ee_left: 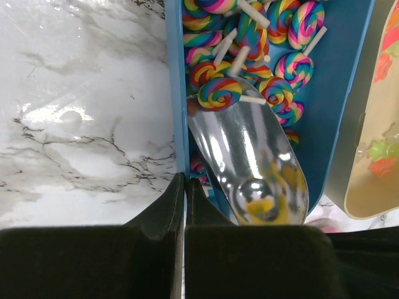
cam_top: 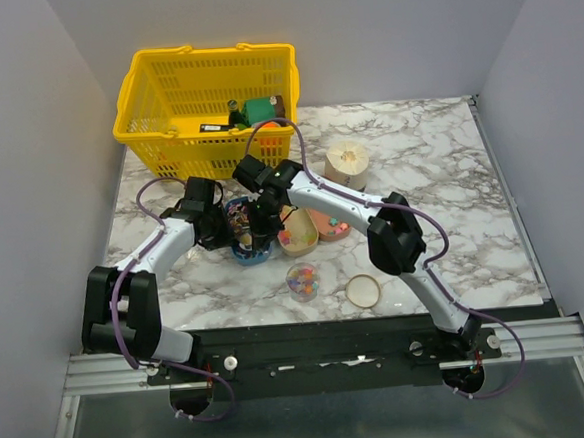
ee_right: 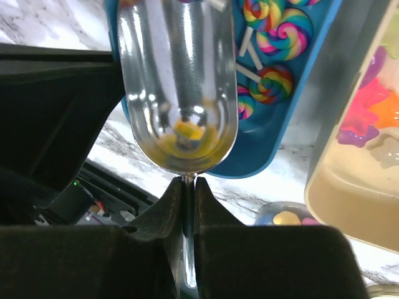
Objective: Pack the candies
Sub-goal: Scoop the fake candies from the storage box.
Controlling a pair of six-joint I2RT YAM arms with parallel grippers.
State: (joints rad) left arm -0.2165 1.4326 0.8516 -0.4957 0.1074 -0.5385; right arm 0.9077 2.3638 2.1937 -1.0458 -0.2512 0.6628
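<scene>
The candies (cam_top: 302, 278), tiny multicoloured sweets, fill a small clear round cup at the front middle; they also show in the right wrist view (ee_right: 288, 218). A blue oval tray (cam_top: 242, 251) holds rainbow lollipops (ee_left: 219, 92). My left gripper (cam_top: 222, 228) (ee_left: 185, 178) is shut on the blue tray's wall (ee_left: 176, 93). My right gripper (cam_top: 262, 224) (ee_right: 188, 183) is shut on the handle of a metal scoop (ee_right: 177, 81), whose bowl (ee_left: 249, 156) lies in the blue tray with its mouth against the lollipops. The scoop's bowl looks empty apart from yellow reflections.
One beige and one salmon-pink oval tray (cam_top: 298, 237) (cam_top: 330, 223) with star-shaped sweets (ee_right: 365, 115) lie right of the blue tray. A round lid (cam_top: 362, 291) lies by the cup. A round wooden box (cam_top: 347, 163) stands behind. A yellow basket (cam_top: 204, 105) of goods is at the back left.
</scene>
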